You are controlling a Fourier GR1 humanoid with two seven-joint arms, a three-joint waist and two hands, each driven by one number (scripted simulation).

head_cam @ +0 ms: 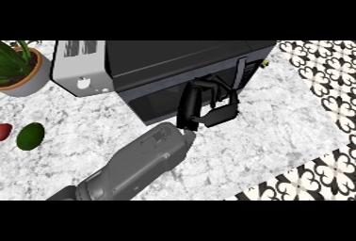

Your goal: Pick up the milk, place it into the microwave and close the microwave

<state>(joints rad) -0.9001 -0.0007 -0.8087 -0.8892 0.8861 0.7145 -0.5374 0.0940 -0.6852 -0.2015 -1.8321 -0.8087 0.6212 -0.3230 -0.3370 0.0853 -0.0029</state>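
You will find no readable text, brand, number or sign here. The grey appliance at the upper left has dark slots in its top.

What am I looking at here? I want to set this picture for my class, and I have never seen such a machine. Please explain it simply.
The view is from the robot's head, looking steeply down at a marble counter. The grey shape rising from the lower edge is one forearm, ending in a black hand; I cannot tell which arm it is. The hand is up against the front of a dark microwave, beside its handle. Whether it holds anything cannot be seen, and no milk shows. At the left stand a potted plant, a green avocado and part of something red. A grey toaster stands to the left of the microwave.
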